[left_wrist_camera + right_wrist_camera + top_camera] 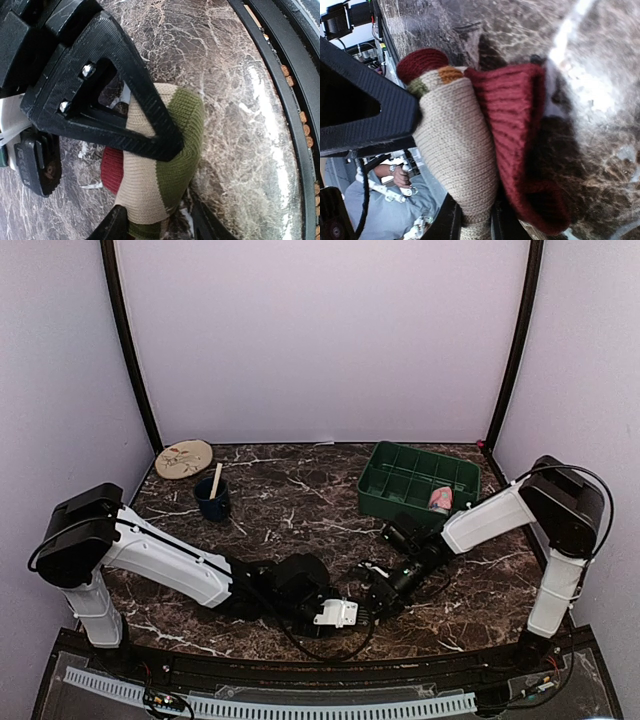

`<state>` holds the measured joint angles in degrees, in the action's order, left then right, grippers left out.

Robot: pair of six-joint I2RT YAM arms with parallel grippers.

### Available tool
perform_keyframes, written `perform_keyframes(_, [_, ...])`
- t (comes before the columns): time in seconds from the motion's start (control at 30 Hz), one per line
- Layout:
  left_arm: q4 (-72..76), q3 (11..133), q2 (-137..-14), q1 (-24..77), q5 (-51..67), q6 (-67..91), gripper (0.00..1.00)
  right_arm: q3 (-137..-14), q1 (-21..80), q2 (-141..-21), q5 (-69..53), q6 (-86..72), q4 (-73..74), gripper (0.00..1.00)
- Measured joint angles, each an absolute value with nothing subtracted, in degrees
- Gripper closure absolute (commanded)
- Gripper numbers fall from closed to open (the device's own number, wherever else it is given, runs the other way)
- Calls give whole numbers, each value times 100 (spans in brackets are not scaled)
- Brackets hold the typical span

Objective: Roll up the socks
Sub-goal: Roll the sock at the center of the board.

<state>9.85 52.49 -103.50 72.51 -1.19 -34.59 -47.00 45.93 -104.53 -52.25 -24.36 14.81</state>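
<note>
our right tool (pixel 475 225) is clamped on the tan sock (pixel 455 145), its jaws pinching the cream end, with the red cuff folded just beside them on the desk (pixel 600 150). our left tool (pixel 157 227) straddles the same sock with its jaws wide apart; we cannot tell whether they press it. the right tool's finger (pixel 137 100) lies across the bundle. the pink sock (pixel 440 498) sits in the green tray (pixel 395 510), well apart from both tools, beyond the right one.

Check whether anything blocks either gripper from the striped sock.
Nothing visible does: the right gripper pinches the sock, and a left finger presses against it.
</note>
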Motion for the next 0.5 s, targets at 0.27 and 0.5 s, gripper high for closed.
perform_keyframes(0.27, [1070, 5249, -10359, 7273, -263, -3806, 52, -4790, 4431, -10724, -5723, -2438, 1601, 99])
perform_keyframes(0.5, [1070, 5249, -10363, 7369, -266, -3988, 52, -5081, 4407, -10991, -5986, -2475, 1833, 100])
